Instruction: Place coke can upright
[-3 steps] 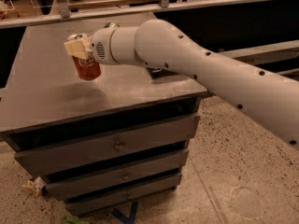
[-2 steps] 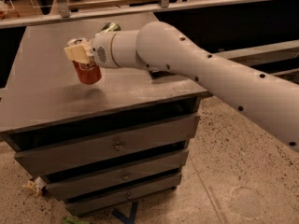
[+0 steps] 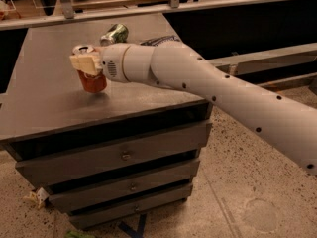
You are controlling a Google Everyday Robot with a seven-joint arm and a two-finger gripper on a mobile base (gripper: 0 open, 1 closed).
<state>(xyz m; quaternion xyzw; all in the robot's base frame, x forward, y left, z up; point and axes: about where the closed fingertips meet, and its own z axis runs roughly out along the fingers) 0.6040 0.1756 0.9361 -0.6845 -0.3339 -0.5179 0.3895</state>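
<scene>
As it grips the upright coke can [image 3: 93,82], the gripper [image 3: 86,66] sits toward the front-left corner of the bench [image 3: 44,108].

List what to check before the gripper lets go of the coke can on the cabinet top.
1. Coke can upright: ok, silver end on top, body vertical.
2. Can base resting on the tabletop: cannot tell; its shadow lies right beneath it, but contact is not clear.
3. Gripper hold: ok, shut on the can's upper part, over the left of the tabletop.
4. Margin from the edges: ok, the can is well in from the front and left edges.
5. Green can out of the way: ok, it lies on its side farther back, apart from the coke can.
</scene>
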